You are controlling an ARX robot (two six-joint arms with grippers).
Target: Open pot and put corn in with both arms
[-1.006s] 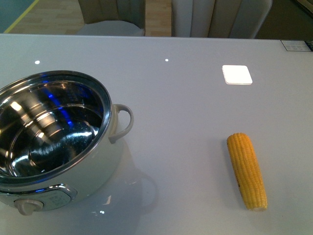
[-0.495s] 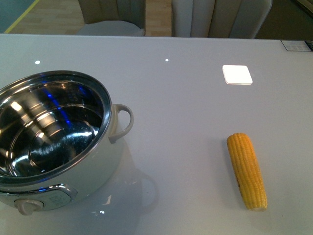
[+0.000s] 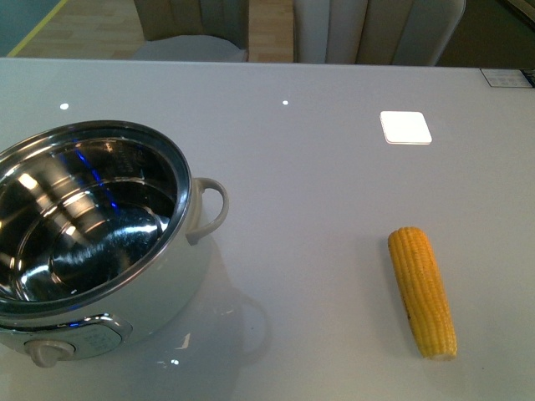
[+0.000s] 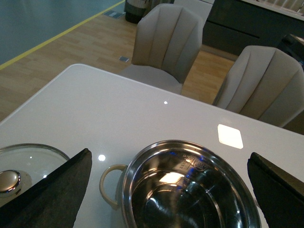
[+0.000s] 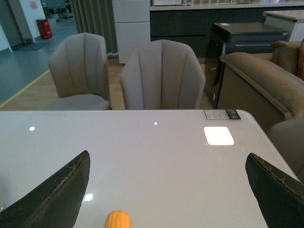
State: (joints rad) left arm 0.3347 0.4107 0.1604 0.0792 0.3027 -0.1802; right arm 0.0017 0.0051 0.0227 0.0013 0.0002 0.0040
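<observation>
White table (image 3: 334, 167) holds one pot (image 3: 171, 276), one corn (image 3: 422, 292), one lid (image 4: 33, 159).

Your views are bright and sharp; light from above glares off the glossy bench (image 3: 318, 192) and the pot (image 3: 171, 276) interior, leaving soft shadows.

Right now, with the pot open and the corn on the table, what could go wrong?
The corn is round and lies on a glossy table; it may roll away from an off-centre grasp. The pot has a high steel rim; corn carried low could strike it. The glass lid lies close beside the pot, so a careless reach might knock it.
</observation>
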